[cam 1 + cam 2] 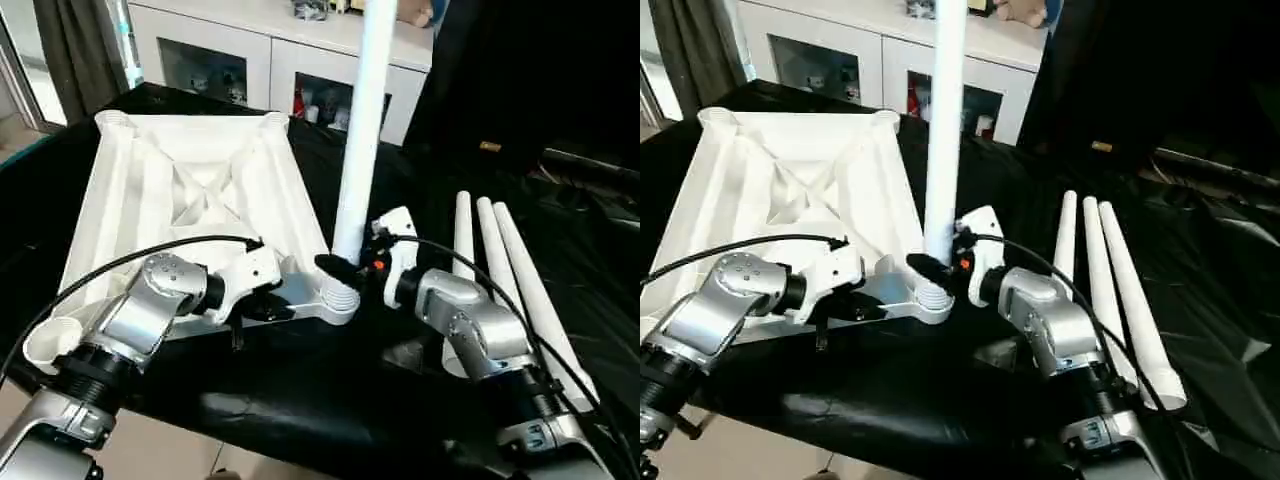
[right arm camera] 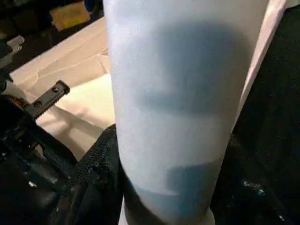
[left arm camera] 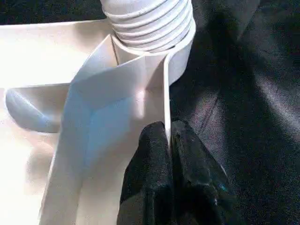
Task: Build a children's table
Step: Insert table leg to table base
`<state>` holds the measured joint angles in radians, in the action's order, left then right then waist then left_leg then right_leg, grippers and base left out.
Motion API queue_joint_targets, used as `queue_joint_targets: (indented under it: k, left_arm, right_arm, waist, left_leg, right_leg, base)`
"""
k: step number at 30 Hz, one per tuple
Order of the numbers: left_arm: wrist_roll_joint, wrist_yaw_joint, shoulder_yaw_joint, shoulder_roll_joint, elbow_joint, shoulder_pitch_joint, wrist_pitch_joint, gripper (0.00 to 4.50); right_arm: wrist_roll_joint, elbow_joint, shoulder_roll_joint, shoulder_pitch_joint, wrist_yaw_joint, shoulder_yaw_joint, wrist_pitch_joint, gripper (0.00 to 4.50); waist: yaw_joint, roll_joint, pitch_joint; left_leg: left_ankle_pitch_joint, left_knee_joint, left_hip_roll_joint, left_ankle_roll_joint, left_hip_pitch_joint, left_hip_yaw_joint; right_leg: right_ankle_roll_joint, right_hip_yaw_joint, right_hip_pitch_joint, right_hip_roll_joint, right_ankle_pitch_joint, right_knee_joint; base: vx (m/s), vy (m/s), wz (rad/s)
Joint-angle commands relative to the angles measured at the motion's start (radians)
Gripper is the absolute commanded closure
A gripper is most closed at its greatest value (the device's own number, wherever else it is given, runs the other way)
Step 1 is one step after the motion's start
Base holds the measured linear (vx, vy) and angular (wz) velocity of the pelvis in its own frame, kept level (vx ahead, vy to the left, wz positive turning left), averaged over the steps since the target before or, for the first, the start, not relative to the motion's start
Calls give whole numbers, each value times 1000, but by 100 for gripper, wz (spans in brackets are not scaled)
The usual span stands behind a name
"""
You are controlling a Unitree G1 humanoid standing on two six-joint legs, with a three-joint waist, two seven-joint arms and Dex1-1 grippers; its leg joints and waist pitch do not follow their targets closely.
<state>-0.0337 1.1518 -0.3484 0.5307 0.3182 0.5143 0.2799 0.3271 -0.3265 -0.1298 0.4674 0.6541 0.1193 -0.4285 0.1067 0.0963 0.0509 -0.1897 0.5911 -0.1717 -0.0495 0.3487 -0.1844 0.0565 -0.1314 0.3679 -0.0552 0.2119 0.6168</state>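
A black-draped work table (image 1: 300, 400) stands before a white cabinet (image 1: 250, 50) with glass doors; on it the white tabletop (image 1: 190, 190) lies underside up, its ribs showing. One tube leg (image 1: 362, 130) stands upright in the near corner socket (image 1: 340, 298) on the robot's right, its threaded end at the socket mouth; how deep it sits is hard to judge. The right gripper (image 1: 338, 266) clasps the leg's base, its black fingers (image 2: 101, 159) on either side of the tube; the left gripper (image 3: 168, 154) is pinched closed on the tabletop's thin rim beside that socket. Three spare legs (image 1: 500, 270) lie side by side to the right.
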Motion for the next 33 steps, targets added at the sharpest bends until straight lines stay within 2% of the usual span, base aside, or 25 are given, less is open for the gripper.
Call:
queue_joint_targets:
  k: [1, 2, 4, 5, 6, 7, 8, 9, 10, 11, 12, 13, 14, 15, 17, 18, 19, 20, 21, 22, 24, 30, 31, 33]
  left_arm:
    - [-10, 26, -30, 2, 2, -7, 1, 450]
    - [-10, 26, -29, 2, 6, -4, 0, 450]
    - [-13, 25, -28, 3, 18, 5, -5, 450]
    - [-14, 23, -27, 3, 23, 9, -7, 450]
    - [-16, 23, -27, 3, 29, 13, -10, 450]
    - [-17, 23, -27, 4, 33, 17, -13, 450]
    - [-18, 24, -27, 4, 37, 20, -15, 450]
    - [-18, 24, -26, 4, 39, 20, -16, 450]
    - [-18, 24, -26, 4, 41, 22, -17, 450]
    - [-20, 23, -26, 4, 45, 25, -19, 450]
    - [-21, 22, -26, 5, 50, 30, -22, 450]
    - [-21, 22, -26, 5, 50, 30, -22, 450]
    - [-22, 23, -27, 6, 53, 33, -23, 450]
    - [-23, 24, -27, 7, 55, 34, -24, 450]
    - [-26, 27, -29, 12, 58, 36, -27, 450]
    - [-27, 29, -29, 14, 61, 37, -30, 450]
    - [-28, 30, -29, 15, 65, 39, -33, 450]
    - [-28, 30, -29, 16, 68, 41, -34, 450]
    - [-30, 29, -29, 16, 74, 43, -38, 450]
    - [-31, 29, -29, 16, 77, 45, -39, 450]
    - [-33, 28, -32, 17, 92, 53, -46, 450]
    - [-38, 21, -40, 11, 112, 59, -55, 450]
    - [-40, 15, -42, 5, 120, 61, -58, 450]
    - [-41, 13, -43, 3, 122, 62, -60, 450]
  right_arm:
    - [26, -22, 6, -20, -6, -32, 22, 259]
    - [34, -26, 10, -29, -8, -44, 29, 259]
    - [41, -44, 18, -49, -11, -65, 55, 259]
    - [43, -49, 22, -57, -11, -72, 64, 259]
    - [46, -55, 29, -70, -10, -80, 79, 259]
    - [49, -60, 36, -82, -11, -88, 94, 259]
    - [50, -67, 43, -91, -13, -95, 108, 259]
    - [50, -69, 45, -93, -14, -96, 113, 259]
    - [50, -73, 48, -97, -15, -99, 120, 259]
    - [49, -83, 53, -103, -19, -106, 134, 259]
    - [46, -109, 63, -120, -30, -119, 173, 259]
    - [46, -109, 63, -120, -30, -119, 174, 259]
    - [45, -126, 70, -133, -30, -125, 201, 259]
    - [45, -135, 74, -139, -29, -129, 216, 259]
    - [40, -152, 79, -149, -25, -131, 244, 259]
    - [36, -160, 81, -154, -22, -130, 262, 259]
    - [30, -166, 81, -160, -20, -126, 280, 259]
    - [26, -169, 82, -163, -20, -125, 288, 259]
    - [12, -171, 80, -169, -19, -116, 309, 259]
    - [6, -174, 79, -171, -18, -111, 319, 259]
    - [-42, -179, 67, -183, -12, -74, 379, 259]
    - [-93, -172, 47, -195, 12, -29, 449, 259]
    - [-105, -176, 37, -189, 23, -17, 464, 259]
    - [-111, -179, 33, -186, 27, -10, 470, 259]
  waist:
    - [7, -35, -58]
    - [6, -33, -59]
    - [8, -35, -59]
    - [9, -43, -58]
    - [8, -37, -58]
    - [11, -49, -58]
    - [13, -53, -58]
    - [11, -47, -57]
    - [11, -50, -58]
    - [13, -59, -58]
    - [16, -62, -56]
    - [15, -57, -56]
    - [18, -66, -55]
    - [17, -67, -55]
    - [20, -81, -54]
    - [17, -73, -54]
    - [20, -83, -53]
    - [19, -80, -51]
    - [21, -88, -50]
    - [21, -87, -50]
    - [19, -94, -48]
    - [17, -91, -47]
    - [17, -85, -47]
    - [19, -89, -48]
  left_leg:
    - [-146, -75, -91, -33, -11, 42]
    - [-150, -76, -92, -33, -12, 42]
    - [-159, -76, -91, -36, -12, 42]
    - [-166, -76, -90, -38, -12, 42]
    - [-176, -77, -91, -40, -12, 42]
    - [-182, -77, -90, -43, -12, 44]
    - [-195, -78, -92, -47, -13, 45]
    - [-202, -80, -93, -49, -13, 45]
    - [-205, -80, -92, -50, -13, 46]
    - [-209, -80, -91, -52, -14, 47]
    - [-223, -79, -90, -51, -13, 46]
    - [-227, -79, -90, -49, -13, 45]
    - [-228, -79, -90, -49, -12, 48]
    - [-227, -80, -90, -43, -11, 47]
    - [-235, -80, -89, -40, -11, 49]
    - [-236, -80, -89, -34, -8, 48]
    - [-239, -79, -87, -32, -8, 49]
    - [-246, -78, -85, -21, -7, 48]
    - [-242, -78, -85, -20, -6, 49]
    - [-240, -79, -86, -16, -6, 48]
    - [-249, -81, -88, -17, -7, 50]
    - [-278, -84, -90, -17, -11, 50]
    - [-268, -83, -89, -11, -10, 48]
    - [-256, -82, -90, -7, -10, 47]
  right_leg:
    - [131, 94, -43, -141, 131, -70]
    - [137, 94, -43, -140, 115, -69]
    - [145, 94, -44, -141, 109, -69]
    - [146, 94, -43, -141, 113, -70]
    - [147, 94, -43, -141, 120, -72]
    - [149, 94, -44, -143, 123, -71]
    - [150, 94, -43, -143, 126, -73]
    - [152, 93, -44, -141, 122, -73]
    - [154, 93, -44, -140, 124, -72]
    - [155, 93, -44, -141, 123, -71]
    - [158, 94, -44, -145, 141, -75]
    - [157, 94, -45, -145, 155, -78]
    - [157, 94, -46, -146, 158, -78]
    - [157, 94, -45, -143, 153, -79]
    - [158, 94, -45, -144, 154, -78]
    - [156, 93, -47, -142, 162, -81]
    - [157, 93, -47, -144, 173, -81]
    - [146, 93, -48, -146, 232, -91]
    - [144, 93, -47, -147, 243, -90]
    - [140, 93, -46, -145, 251, -93]
    - [133, 92, -42, -141, 254, -94]
    - [140, 95, -40, -144, 268, -94]
    - [137, 96, -40, -144, 274, -95]
    - [138, 96, -40, -144, 268, -95]
  base:
    - [0, 0, 0]
    - [0, 0, 0]
    - [0, 0, 0]
    - [0, 0, 0]
    - [0, 0, 0]
    - [0, 0, 0]
    - [0, 0, 0]
    - [0, 0, 0]
    - [0, 0, 0]
    - [0, 0, 0]
    - [0, 0, 0]
    - [0, 0, 0]
    - [0, 0, 0]
    - [0, 0, 0]
    - [0, 0, 0]
    - [0, 0, 0]
    - [0, 0, 0]
    - [0, 0, 0]
    - [0, 0, 0]
    - [0, 0, 0]
    - [0, 0, 0]
    - [0, 0, 0]
    - [0, 0, 0]
    - [0, 0, 0]
